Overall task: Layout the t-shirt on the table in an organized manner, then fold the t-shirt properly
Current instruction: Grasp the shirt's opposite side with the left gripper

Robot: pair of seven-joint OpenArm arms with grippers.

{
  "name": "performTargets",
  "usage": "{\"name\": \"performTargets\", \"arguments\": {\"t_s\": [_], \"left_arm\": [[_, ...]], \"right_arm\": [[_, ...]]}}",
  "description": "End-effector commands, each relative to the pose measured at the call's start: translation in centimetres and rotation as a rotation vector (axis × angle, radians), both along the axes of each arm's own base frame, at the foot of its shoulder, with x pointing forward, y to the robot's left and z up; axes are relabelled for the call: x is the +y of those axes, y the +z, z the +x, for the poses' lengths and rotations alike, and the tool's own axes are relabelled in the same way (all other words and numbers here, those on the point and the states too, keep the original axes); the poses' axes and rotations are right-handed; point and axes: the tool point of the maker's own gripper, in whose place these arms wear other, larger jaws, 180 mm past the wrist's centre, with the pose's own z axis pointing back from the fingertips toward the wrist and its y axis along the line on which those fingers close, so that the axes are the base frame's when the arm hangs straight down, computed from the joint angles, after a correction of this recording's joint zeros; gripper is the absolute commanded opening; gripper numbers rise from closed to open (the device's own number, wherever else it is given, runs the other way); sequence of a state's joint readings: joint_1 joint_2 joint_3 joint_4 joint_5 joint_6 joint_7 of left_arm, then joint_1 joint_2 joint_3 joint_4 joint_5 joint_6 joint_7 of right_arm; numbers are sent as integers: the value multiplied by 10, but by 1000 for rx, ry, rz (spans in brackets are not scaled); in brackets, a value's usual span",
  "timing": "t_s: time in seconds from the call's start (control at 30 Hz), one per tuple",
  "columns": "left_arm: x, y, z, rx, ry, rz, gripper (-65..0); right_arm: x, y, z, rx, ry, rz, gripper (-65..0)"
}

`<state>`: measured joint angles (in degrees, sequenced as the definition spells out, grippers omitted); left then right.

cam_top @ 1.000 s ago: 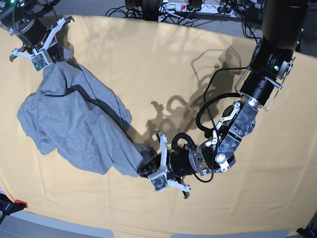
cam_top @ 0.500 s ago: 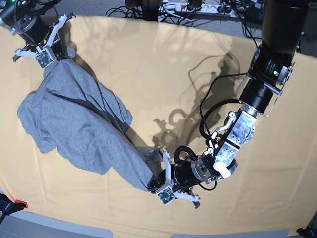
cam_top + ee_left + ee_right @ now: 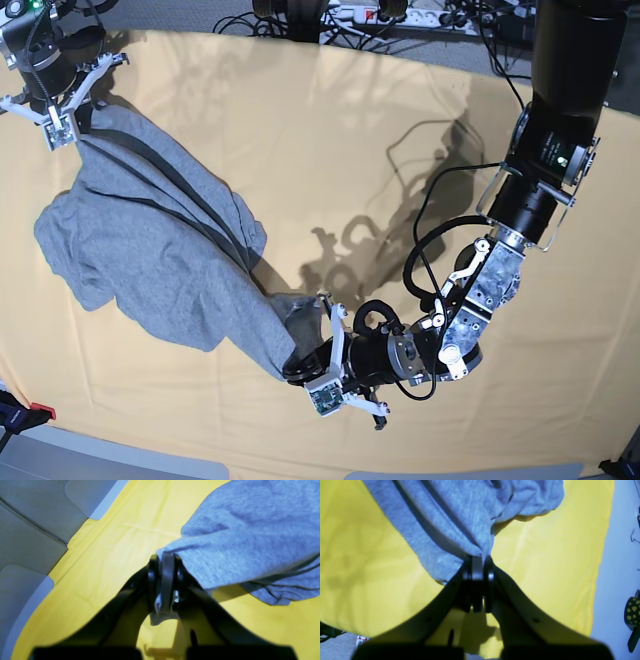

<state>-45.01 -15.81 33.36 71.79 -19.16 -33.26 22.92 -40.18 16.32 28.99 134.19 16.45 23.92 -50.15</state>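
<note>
T-shirt [image 3: 150, 250], soft, limp and light, stretched from the worktop's [image 3: 400, 120] far-left corner toward its near edge; left hand [image 3: 163, 562] and right hand [image 3: 477, 565] each pinched on an edge, suitable hold points.

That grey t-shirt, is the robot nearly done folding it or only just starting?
Only starting. Done so far: each gripper has pinched an edge of the t-shirt, the left gripper near the table's front, the right gripper at the far corner. In hand: the cloth is stretched between them, but the rest hangs bunched and creased. Left: spreading it flat, then every fold.
</note>
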Motion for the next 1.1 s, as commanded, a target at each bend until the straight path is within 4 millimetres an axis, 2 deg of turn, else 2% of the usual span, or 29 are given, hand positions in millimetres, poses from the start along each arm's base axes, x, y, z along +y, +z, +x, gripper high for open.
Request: {"name": "performTargets", "arguments": {"t_s": [0.0, 0.1, 0.2, 0.23, 0.33, 0.37, 0.47, 0.63, 0.73, 0.8, 0.9, 1.07], "left_arm": [[-7, 37, 13, -68, 25, -96, -650], [-11, 42, 33, -72, 136, -197, -650], [-24, 29, 44, -28, 175, -263, -631], [-29, 22, 45, -7, 178, -281, -566], [-37, 2, 53, 48, 205, -320, -321], [-37, -4, 55, 64, 216, -321, -278], [-40, -9, 61, 88, 228, -308, -273], [-43, 6, 64, 94, 184, -243, -273], [-41, 12, 67, 169, 198, -192, -273], [-44, 11, 56, 251, 137, -144, -273], [-51, 4, 20, 384, -53, -83, -273], [-55, -2, -19, 649, -150, -84, -276]], "right_arm": [[0, 8, 4, -32, 9, -9, -650], [1, 8, 4, -30, 11, -6, -650], [1, 8, 4, -30, 11, -6, -650], [1, 7, 4, -30, 10, -5, -650], [4, 5, 1, -22, 16, 5, -650], [5, 4, 1, -19, 19, 9, -650], [7, 3, 0, -18, 15, 16, -650], [7, 4, 1, -26, 18, 16, -650], [7, 4, 1, -26, 18, 16, -650], [7, 4, 1, -26, 18, 16, -650], [7, 4, 1, -26, 18, 16, -650], [9, 7, 5, -51, 27, 21, -650]]}}
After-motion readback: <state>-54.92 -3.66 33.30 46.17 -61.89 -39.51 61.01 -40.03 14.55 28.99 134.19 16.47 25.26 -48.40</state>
